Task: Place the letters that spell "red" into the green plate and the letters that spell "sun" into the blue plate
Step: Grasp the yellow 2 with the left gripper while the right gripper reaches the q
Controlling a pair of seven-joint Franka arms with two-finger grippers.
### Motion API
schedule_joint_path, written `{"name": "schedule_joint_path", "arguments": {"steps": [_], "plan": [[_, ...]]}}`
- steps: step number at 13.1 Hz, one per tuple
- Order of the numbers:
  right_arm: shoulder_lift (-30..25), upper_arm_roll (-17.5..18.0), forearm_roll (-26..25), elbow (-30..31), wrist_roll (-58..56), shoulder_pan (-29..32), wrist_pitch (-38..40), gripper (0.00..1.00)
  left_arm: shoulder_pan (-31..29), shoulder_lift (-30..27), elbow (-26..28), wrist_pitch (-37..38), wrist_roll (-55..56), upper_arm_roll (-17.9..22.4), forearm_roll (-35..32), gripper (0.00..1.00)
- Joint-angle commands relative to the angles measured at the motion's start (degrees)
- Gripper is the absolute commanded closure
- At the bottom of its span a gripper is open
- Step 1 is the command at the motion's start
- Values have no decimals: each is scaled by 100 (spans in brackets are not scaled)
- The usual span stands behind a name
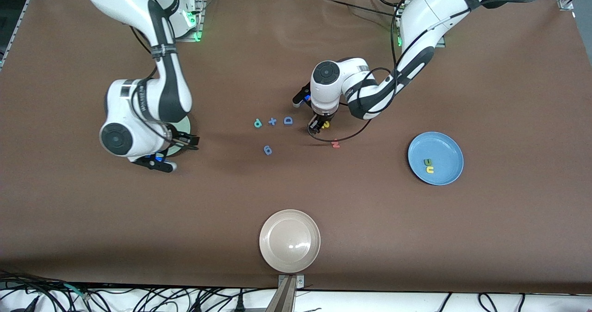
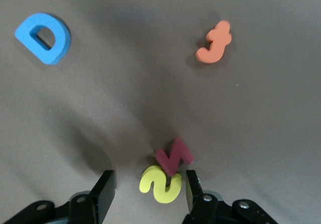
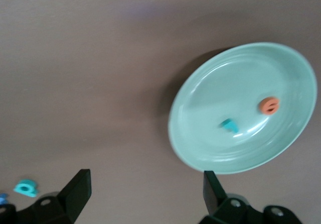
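My left gripper (image 1: 317, 127) (image 2: 149, 189) is down at the table's middle, open, its fingers either side of the yellow s (image 1: 327, 125) (image 2: 161, 184). One finger is close against the s, the other stands apart. A dark red letter (image 2: 174, 156) lies partly on the s. The blue plate (image 1: 439, 148) holds the olive n (image 1: 428, 162) and yellow u (image 1: 429, 169). My right gripper (image 1: 188, 142) (image 3: 145, 189) hangs open and holds nothing beside the green plate (image 1: 183, 127) (image 3: 210, 93). The teal r (image 3: 228, 125) and orange e (image 3: 269, 105) lie in it. The teal d (image 1: 257, 123) (image 3: 25, 187) lies on the table.
A blue plus (image 1: 272, 121), a blue capital D (image 1: 288, 120) (image 2: 44, 37) and a blue digit (image 1: 268, 150) lie near the teal d. An orange 3 (image 1: 336, 143) (image 2: 214, 44) lies nearer the front camera than the s. A beige-white plate (image 1: 289, 256) sits at the front edge.
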State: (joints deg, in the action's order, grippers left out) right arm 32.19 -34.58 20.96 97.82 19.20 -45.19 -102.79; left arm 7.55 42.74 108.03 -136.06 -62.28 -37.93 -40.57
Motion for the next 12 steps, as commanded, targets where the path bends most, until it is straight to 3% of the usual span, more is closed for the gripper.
{"name": "schedule_joint_path", "arguments": {"steps": [1, 5, 8, 12], "plan": [[-29, -40, 433, -61, 504, -147, 128, 1, -61, 42, -1, -96, -135, -4, -249, 35], [67, -31, 846, -96, 1794, -631, 57, 1, -69, 42, 8, -96, -135, -4, -364, 36], [155, -31, 1225, -96, 2008, -798, 22, 1, -78, 68, 17, -96, -171, 4, -364, 40], [217, -31, 1323, -96, 2167, -877, -92, 1, -78, 68, 25, -96, -223, 4, -373, 73]]}}
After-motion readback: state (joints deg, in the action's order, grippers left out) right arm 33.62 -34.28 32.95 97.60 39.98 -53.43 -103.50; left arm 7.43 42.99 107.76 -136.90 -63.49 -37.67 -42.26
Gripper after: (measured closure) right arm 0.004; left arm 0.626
